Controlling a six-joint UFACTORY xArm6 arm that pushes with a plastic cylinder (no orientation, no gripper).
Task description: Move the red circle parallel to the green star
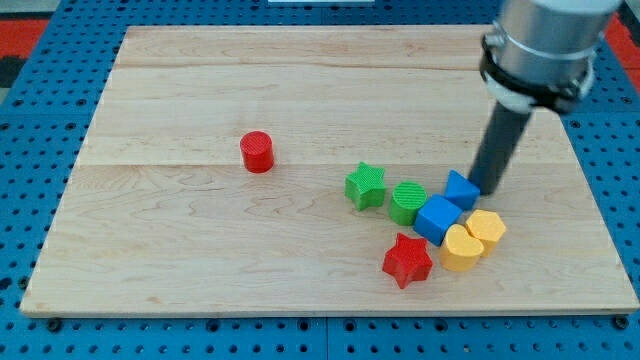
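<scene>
No jaws here, just your tip (487,186) touching the small blue block (461,188), holding nothing. Red circle (257,152) sits well off to its left, slightly above green star (366,186). Push not yet started.

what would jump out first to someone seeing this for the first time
Probably the tight cluster of blocks at the board's lower right: green star, green circle, two blue blocks, two yellow ones and a red star. My tip stands at its upper right edge, beside the small blue block. The red circle sits alone, left of centre.
</scene>
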